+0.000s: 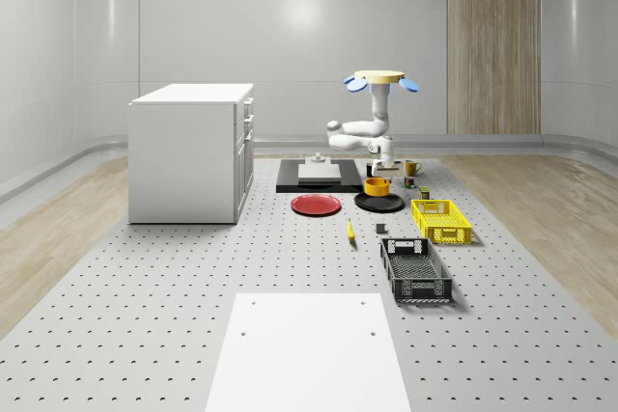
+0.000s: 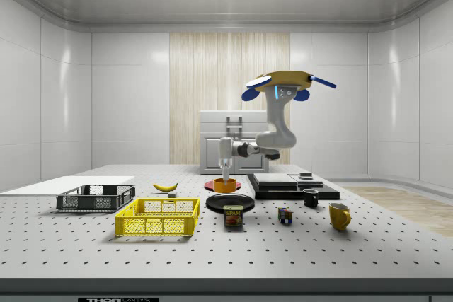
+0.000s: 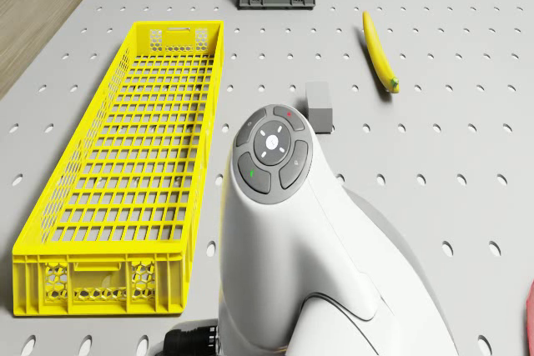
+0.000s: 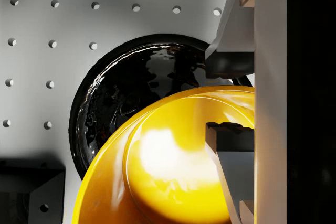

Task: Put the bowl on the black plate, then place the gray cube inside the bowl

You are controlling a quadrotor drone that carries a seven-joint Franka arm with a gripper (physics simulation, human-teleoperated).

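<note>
Hanging above black plate [image 4: 113, 93]: empty bowl [image 4: 173, 177]

A yellow crate [image 1: 441, 220] sits on the worktop [image 1: 145, 296] with a black crate [image 1: 415, 269] nearer. A banana [image 1: 350, 232] lies left of them, a red plate [image 1: 316, 205] farther left, beside a white cabinet [image 1: 191, 151].
</note>
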